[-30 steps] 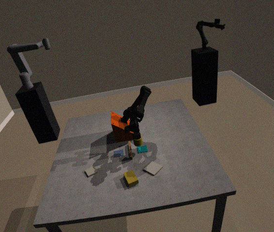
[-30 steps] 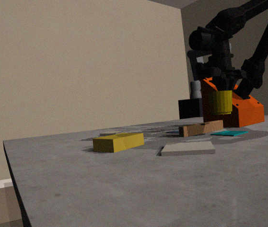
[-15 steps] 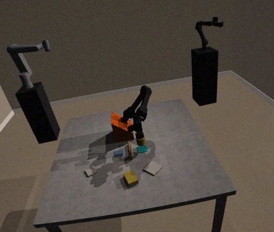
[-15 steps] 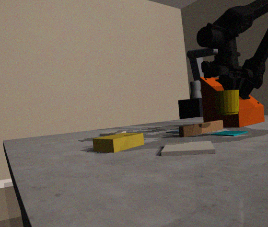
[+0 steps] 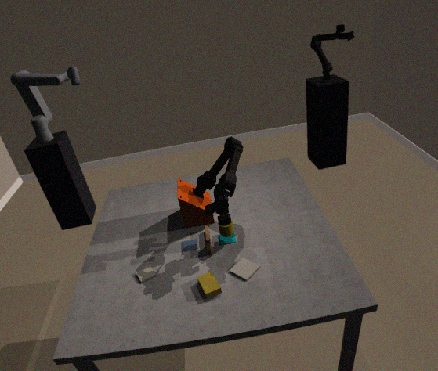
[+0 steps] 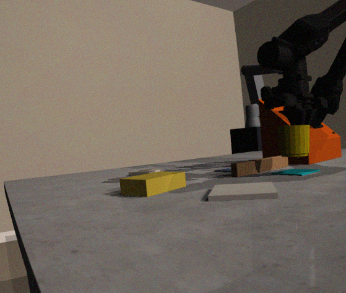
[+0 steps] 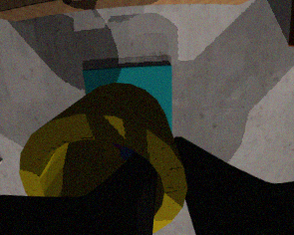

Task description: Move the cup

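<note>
The yellow cup [image 5: 226, 228] [image 6: 294, 141] [image 7: 161, 174] hangs upright a little above the teal pad [image 5: 228, 240] [image 6: 302, 172] [image 7: 145, 82]. My gripper [image 5: 224, 220] [image 6: 309, 125] [image 7: 163, 144] is shut on the cup's wall, with one finger inside the cup and one outside. Inside the cup a small dark blue patch shows in the wrist view, perhaps a marble; the rest of the inside is hidden by shadow and a finger. The blue pad [image 5: 189, 245] lies flat on the far side of the wooden bar.
The wooden bar [image 5: 208, 240] [image 6: 259, 165] [image 7: 35, 10] stands between the two pads. A yellow block [image 5: 209, 285] [image 6: 152, 183], a pale flat tile [image 5: 245, 268] [image 6: 242, 190] and a smaller pale piece [image 5: 146, 274] lie on the table. An orange base [image 5: 194, 209] [image 6: 324, 144] stands behind.
</note>
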Tool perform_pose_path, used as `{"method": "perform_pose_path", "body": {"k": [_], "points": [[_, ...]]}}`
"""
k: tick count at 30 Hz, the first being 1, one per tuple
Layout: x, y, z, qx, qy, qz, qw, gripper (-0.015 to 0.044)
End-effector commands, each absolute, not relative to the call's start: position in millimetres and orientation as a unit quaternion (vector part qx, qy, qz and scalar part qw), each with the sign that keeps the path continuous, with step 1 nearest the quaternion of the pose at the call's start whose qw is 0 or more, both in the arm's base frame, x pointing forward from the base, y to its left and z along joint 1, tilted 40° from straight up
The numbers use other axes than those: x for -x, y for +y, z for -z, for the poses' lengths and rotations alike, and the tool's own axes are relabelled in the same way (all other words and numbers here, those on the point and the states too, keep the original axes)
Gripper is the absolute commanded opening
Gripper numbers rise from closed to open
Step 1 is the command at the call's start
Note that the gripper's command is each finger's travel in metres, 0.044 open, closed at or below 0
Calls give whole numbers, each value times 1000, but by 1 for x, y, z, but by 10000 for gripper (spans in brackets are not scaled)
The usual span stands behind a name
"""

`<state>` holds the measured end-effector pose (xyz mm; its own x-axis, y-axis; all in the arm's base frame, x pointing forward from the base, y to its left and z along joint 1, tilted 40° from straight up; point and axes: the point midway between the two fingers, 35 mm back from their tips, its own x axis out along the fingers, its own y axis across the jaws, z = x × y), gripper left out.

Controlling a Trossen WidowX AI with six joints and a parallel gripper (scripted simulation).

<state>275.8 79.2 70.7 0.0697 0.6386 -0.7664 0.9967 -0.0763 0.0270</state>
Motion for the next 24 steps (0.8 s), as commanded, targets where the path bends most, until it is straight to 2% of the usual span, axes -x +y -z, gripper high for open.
{"method": "perform_pose_path", "body": {"k": [1, 24], "points": [[-274, 84, -64, -668, 614, 305, 290, 0], [-276, 99, -50, -669, 613, 301, 295, 0]]}}
